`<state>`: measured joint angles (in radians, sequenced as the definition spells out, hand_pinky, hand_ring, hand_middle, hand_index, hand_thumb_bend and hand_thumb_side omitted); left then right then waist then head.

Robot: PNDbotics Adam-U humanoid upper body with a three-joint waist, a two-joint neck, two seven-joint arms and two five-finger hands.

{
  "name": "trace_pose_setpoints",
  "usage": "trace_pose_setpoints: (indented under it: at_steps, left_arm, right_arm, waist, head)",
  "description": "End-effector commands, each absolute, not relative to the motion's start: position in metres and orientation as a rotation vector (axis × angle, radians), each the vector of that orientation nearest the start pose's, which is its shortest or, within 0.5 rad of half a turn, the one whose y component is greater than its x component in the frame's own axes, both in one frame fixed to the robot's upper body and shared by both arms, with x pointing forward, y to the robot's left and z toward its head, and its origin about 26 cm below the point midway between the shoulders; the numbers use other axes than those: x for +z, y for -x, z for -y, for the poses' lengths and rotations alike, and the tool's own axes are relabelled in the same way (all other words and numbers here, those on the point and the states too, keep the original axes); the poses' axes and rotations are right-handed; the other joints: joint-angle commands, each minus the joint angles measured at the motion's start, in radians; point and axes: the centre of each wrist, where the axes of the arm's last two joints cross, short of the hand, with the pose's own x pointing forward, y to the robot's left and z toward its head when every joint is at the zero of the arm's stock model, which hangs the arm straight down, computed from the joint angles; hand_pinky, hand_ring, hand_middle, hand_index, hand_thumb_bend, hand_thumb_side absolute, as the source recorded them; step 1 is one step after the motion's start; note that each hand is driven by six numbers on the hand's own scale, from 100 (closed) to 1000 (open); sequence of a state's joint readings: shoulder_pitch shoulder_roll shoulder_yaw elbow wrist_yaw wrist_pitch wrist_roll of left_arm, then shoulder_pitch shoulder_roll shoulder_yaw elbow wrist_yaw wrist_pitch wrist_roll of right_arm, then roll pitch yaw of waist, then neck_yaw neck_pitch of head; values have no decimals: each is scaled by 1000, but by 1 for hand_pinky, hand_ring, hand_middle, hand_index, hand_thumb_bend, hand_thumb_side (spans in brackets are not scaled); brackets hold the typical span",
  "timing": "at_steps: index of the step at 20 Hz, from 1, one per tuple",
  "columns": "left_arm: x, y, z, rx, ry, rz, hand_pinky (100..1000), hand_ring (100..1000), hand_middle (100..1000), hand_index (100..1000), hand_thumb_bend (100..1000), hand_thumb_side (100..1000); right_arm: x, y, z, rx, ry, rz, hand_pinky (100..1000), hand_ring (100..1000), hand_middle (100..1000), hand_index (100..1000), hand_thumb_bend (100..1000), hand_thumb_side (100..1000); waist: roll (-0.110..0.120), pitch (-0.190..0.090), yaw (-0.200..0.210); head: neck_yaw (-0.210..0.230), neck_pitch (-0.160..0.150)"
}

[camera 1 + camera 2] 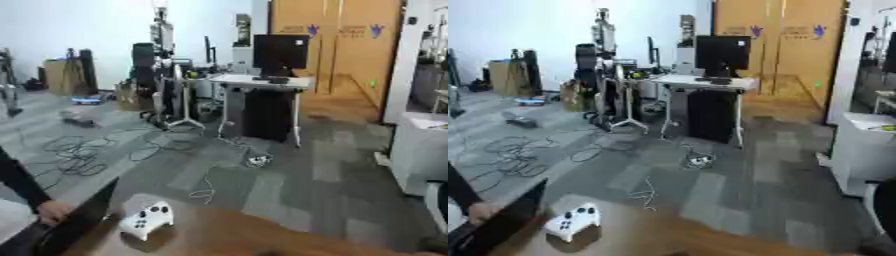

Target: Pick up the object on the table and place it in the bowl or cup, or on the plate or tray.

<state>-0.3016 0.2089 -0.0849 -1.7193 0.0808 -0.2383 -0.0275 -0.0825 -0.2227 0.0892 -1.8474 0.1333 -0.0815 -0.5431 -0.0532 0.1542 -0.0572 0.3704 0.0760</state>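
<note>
1. Head camera is tilted up: mostly room, with only the near strip of the brown table (254, 235) along the bottom edge.
2. Task thing: a white game controller (147, 220) lies flat on the tabletop at about 7 o'clock in the view, near the table's far-left edge. Dark buttons and sticks face up, grips point toward the lower right.
3. No bowl, cup, plate or tray shows in either eye view.
4. Robot hands: neither one shows in either view, so I can't tell whether they're open or closed or what they hold. Nothing is touching the controller.
5. At 8 o'clock, a person's hand (51, 211) in a dark sleeve rests on a black slanted panel (74, 220) just left of the table; it's apart from the controller.
6. Background: grey carpet tiles with loose cables (74, 155) at 9 o'clock, and a white desk (262, 82) with a black monitor (280, 52) at 12 o'clock.
</note>
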Motion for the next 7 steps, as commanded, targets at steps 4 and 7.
trace_pose_setpoints:
  at_steps: [4, 7]
  left_arm:
    - [127, -336, -231, -290, 113, 2247, 1000, 1000, 823, 876, 193, 938]
    - [128, -336, -231, -294, 114, 2247, 1000, 1000, 823, 876, 191, 938]
  right_arm:
    - [97, -289, 254, -157, 544, 2081, 608, 711, 801, 919, 348, 617]
    - [98, -289, 254, -155, 549, 2084, 607, 709, 800, 918, 349, 615]
  waist:
    - [6, -21, -1]
    - [7, -20, -1]
  head:
    - [12, -10]
    - [12, -9]
